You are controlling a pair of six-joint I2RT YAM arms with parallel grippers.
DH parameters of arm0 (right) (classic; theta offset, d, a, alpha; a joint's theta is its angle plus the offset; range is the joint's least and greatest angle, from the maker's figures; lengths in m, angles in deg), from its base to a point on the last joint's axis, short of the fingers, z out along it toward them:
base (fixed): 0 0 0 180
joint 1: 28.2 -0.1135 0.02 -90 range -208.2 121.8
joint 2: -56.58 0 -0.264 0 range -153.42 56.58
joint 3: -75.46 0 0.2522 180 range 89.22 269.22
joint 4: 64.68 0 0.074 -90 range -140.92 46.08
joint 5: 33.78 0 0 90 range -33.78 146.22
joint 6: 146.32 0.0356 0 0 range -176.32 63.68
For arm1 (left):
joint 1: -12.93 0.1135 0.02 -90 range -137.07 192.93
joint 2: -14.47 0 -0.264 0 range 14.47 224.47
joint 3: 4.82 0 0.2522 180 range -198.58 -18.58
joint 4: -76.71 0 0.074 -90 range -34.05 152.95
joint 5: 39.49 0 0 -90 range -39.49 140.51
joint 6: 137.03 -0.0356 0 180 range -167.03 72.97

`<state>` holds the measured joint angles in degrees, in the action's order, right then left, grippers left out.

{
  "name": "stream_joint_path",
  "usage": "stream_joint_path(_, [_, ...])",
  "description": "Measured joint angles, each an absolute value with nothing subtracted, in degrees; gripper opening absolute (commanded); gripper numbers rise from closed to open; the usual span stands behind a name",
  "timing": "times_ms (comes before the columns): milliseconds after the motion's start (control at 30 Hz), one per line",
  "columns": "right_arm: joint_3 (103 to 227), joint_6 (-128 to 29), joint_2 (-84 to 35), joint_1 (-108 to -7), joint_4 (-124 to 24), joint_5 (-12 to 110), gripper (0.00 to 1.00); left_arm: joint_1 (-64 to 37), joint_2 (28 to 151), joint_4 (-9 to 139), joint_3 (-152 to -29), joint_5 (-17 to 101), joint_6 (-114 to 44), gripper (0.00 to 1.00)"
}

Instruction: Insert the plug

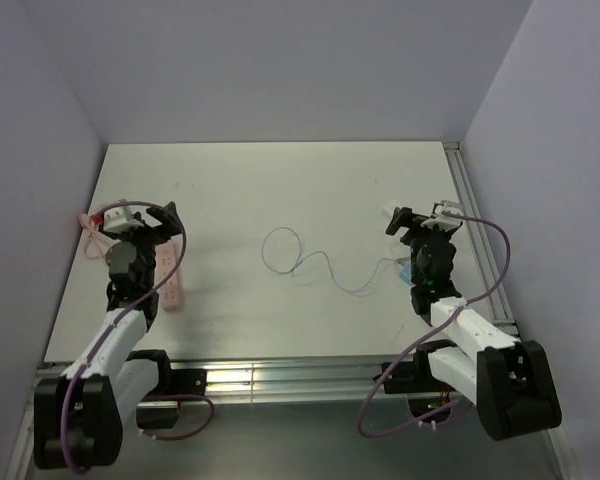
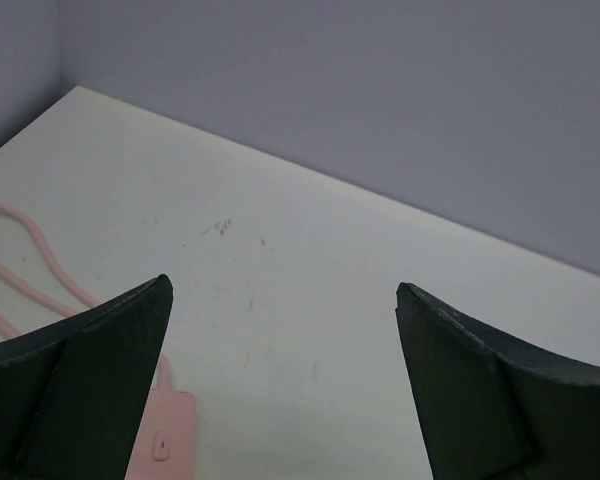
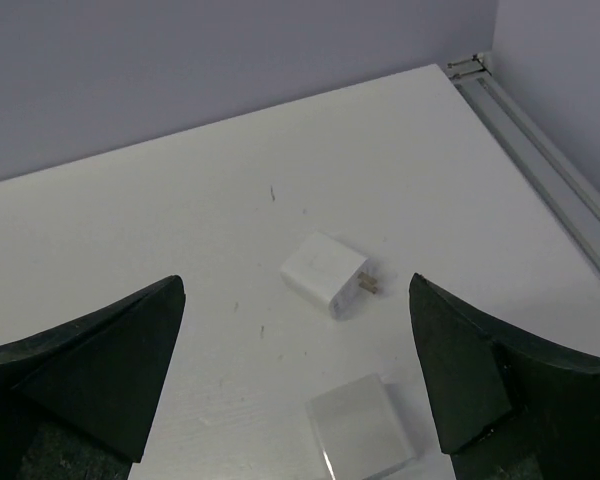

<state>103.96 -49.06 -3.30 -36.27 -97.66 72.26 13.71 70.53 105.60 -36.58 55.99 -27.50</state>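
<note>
A thin whitish wire (image 1: 310, 265) lies in a loop mid-table, and its right end runs toward my right arm. The plug at its tip is too small to make out from above and shows in neither wrist view. The pink socket strip (image 1: 175, 285) lies under my left gripper (image 1: 140, 215), which hangs open above the strip's far end (image 2: 165, 440) with nothing between its fingers (image 2: 100, 360). My right gripper (image 3: 296, 282) is open too, above a white charger block (image 3: 325, 272) with two metal prongs.
A pale square block (image 3: 362, 430) lies just nearer than the charger, under the right gripper (image 1: 425, 218). The strip's pink cord (image 2: 20, 270) coils at the far left. A metal rail (image 3: 550, 150) runs along the table's right edge. Purple walls enclose three sides.
</note>
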Motion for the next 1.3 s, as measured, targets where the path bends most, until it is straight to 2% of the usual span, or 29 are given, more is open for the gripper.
stream_joint_path(200, [114.78, -40.01, -0.65, -36.69, -76.74, 73.26, 1.0, 13.57, 61.04, 90.28, -40.43, 57.67, -17.38, 0.99])
stream_joint_path(367, [121.51, -33.98, -3.45, -36.67, -65.57, 72.21, 1.0, 13.51, 62.2, 66.72, -53.32, 65.71, -7.66, 0.99])
stream_joint_path(467, [122.06, -31.03, -4.26, -36.25, -60.5, 71.43, 1.0, 13.49, 62.64, 58.54, -57.98, 66.61, -5.8, 0.99])
stream_joint_path(833, [135.76, -25.6, -14.93, -27.68, -41.57, 67.03, 1.0, 13.6, 53.06, 47.72, -50.64, 54.2, 1.37, 0.99])
stream_joint_path(1100, [136.07, -25.28, -15.62, -25.45, -35.69, 69.5, 1.0, 13.6, 56.82, 39.55, -56.86, 48.75, 0.01, 1.0])
stream_joint_path(1300, [136.55, -24.58, -18.79, -23.7, -31.6, 68.37, 0.99, 13.6, 59.14, 37.19, -58.55, 41.63, -0.93, 0.96])
